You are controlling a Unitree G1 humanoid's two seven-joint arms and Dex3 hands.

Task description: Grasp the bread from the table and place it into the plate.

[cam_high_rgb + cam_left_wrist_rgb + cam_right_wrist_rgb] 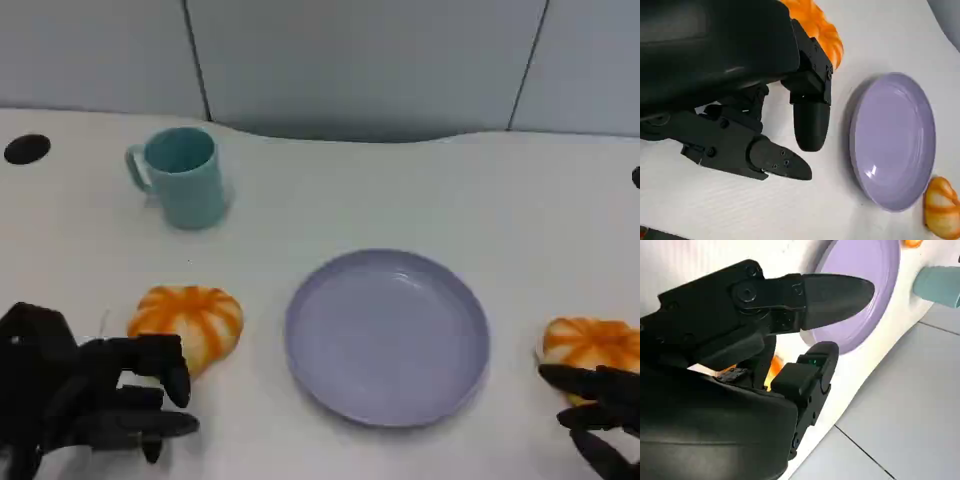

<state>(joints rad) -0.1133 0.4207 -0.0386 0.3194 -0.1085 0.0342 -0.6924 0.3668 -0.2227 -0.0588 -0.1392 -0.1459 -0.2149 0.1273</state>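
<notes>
Two breads flank the plate (387,337), left bread (190,322) lying crosswise, right bread (592,347) beside it, left hand (95,395) partly open empty, right hand (600,420) grasp unclear

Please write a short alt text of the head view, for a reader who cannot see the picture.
A lilac plate sits empty in the middle of a white table, with an orange-striped bread to its left and a second bread to its right. The left robot hand and the right robot hand each hover beside the nearer bread, holding nothing. A teal mug stands farther back on the left.

Matte black left hand (85,395) and right hand (600,415), rounded glossy shells, blunt segmented fingers, small round screws
</notes>
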